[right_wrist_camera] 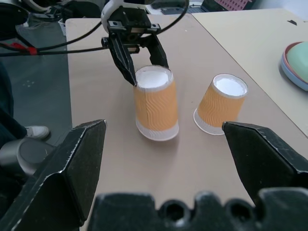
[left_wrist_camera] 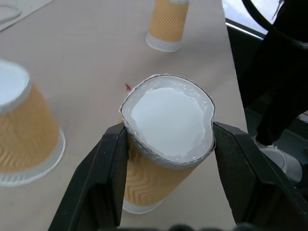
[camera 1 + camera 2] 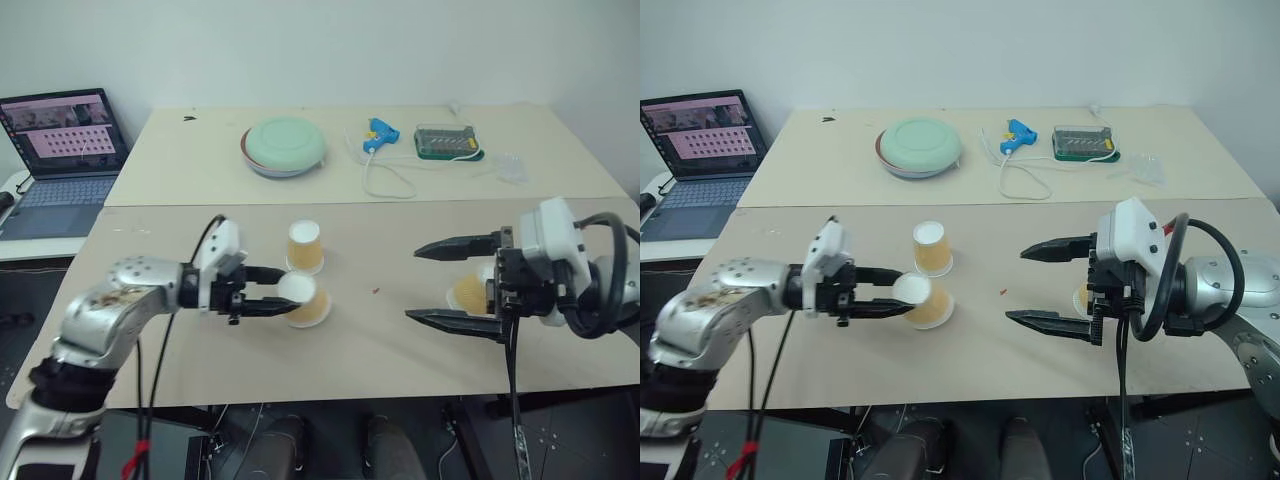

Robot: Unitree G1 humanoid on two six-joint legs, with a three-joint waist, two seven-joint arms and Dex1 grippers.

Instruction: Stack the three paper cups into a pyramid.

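On the near beige surface [image 3: 370, 350], toward its middle, the left gripper [image 3: 285, 291] has its two black fingers [image 2: 103, 178] clamped on an upside-down paper cup [image 3: 308, 304], pinching it just below the white base so that the base rim is squeezed slightly out of round; the cup leans a little and its wide rim is at the surface, though whether it rests fully there cannot be told. A second paper cup [image 3: 305, 247] stands upside down just beyond the gripped one, close beside it but not touching, white base up. The third paper cup [image 3: 469, 293] sits farther to the robot's right, well apart from the other two, partly hidden behind the right gripper [image 3: 430, 283]. That gripper hangs above the surface with its fingers spread wide, one above the other, holding nothing and pointing toward the two cups in the middle. On the far surface, across the seam, a round pale green bowl [image 3: 284, 146] lies upside down, and to its right are a blue glue gun [image 3: 378, 135] with a white cord [image 3: 385, 180] looping toward the seam, and a clear box with a green base [image 3: 447, 141]. An open laptop [image 3: 62, 150] stands on a separate desk at the robot's far left.
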